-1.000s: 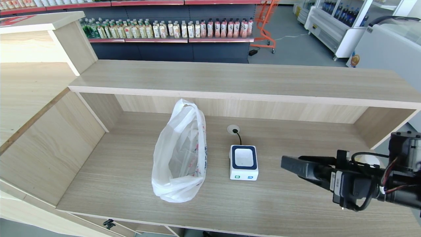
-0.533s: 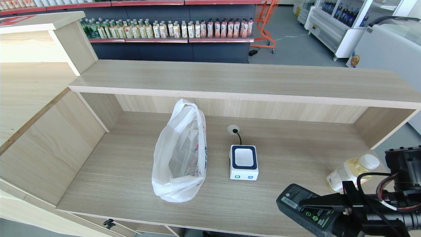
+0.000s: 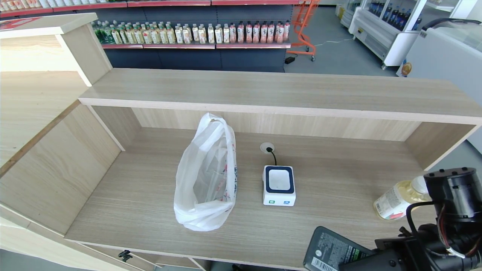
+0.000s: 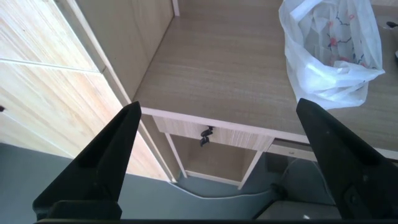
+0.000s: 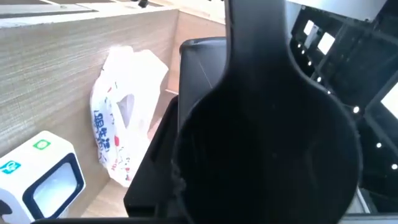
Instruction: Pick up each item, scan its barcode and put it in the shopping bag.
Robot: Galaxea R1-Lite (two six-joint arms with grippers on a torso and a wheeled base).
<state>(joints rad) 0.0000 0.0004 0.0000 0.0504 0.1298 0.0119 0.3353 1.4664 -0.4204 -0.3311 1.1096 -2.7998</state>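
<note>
My right gripper [image 3: 367, 258] is shut on a flat black adapter [image 3: 329, 251] whose printed label and barcode face up; it hangs over the counter's near edge at the right. In the right wrist view the adapter [image 5: 200, 78] lies close against a dark finger [image 5: 261, 68]. The white barcode scanner [image 3: 279, 185] sits mid-counter, left of and beyond the adapter, with its window up. The white shopping bag [image 3: 205, 177] stands open left of the scanner. My left gripper [image 4: 214, 162] is open and holds nothing, above and in front of the counter's left front corner, near the bag [image 4: 329, 50].
A bottle of yellow liquid [image 3: 399, 197] stands upright at the counter's right end. The scanner's cable runs to a grommet [image 3: 267, 147] behind it. A raised shelf [image 3: 271, 90] and side walls enclose the counter. Bag [image 5: 121, 118] and scanner [image 5: 43, 180] lie beyond the right gripper.
The right gripper has risen and pulled back toward the near edge with the adapter, turning its label upward. This uncovered the bottle at the right.
</note>
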